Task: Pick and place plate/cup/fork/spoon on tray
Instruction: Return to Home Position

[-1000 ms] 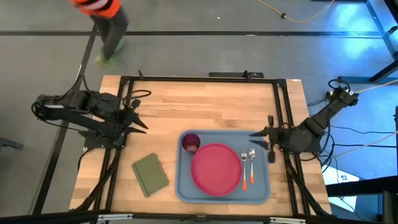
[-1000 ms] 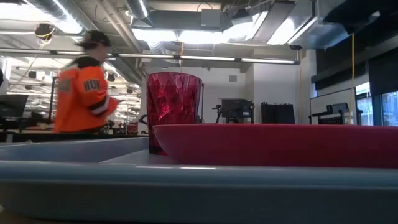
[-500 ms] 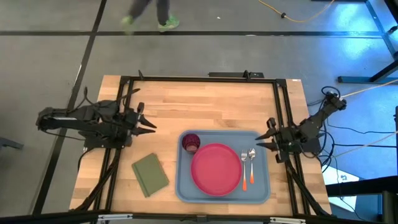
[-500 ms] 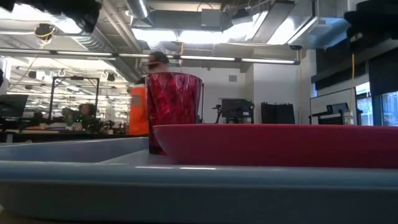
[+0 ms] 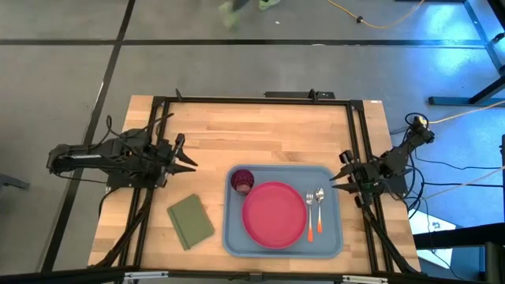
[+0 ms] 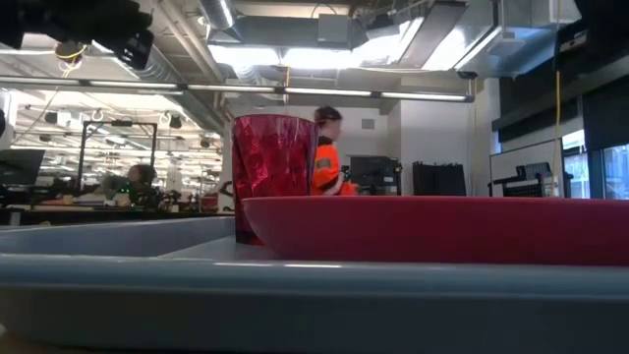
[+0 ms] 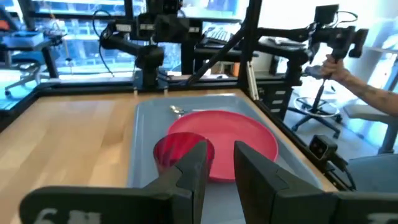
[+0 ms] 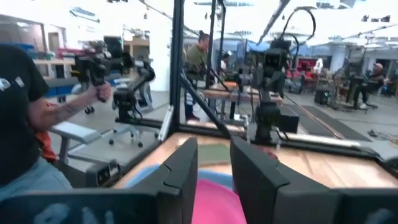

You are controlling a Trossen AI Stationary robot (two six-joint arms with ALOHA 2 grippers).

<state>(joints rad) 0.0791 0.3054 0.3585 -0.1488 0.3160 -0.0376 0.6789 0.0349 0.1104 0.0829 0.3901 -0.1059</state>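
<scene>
The light-blue tray (image 5: 237,237) lies at the table's near right. On it rest the magenta plate (image 5: 274,213), the dark-red cup (image 5: 242,181) upright at its far left corner, and the fork (image 5: 310,207) and spoon (image 5: 319,202) side by side right of the plate, orange ends toward the near edge. My left gripper (image 5: 188,155) is open and empty, left of the tray, pointing at the cup (image 7: 177,152). My right gripper (image 5: 339,172) is open and empty just off the tray's right rim.
An olive-green square (image 5: 191,221) lies on the wood left of the tray. Black frame rails (image 5: 252,99) run along the table's far, left and right sides. The far half of the table is bare wood. A person in orange (image 6: 327,162) walks behind the table.
My right gripper has drawn back from over the tray's right rim toward the table's right edge, still open. My left gripper has shifted a little toward the tray. The person behind the table has walked from left to right.
</scene>
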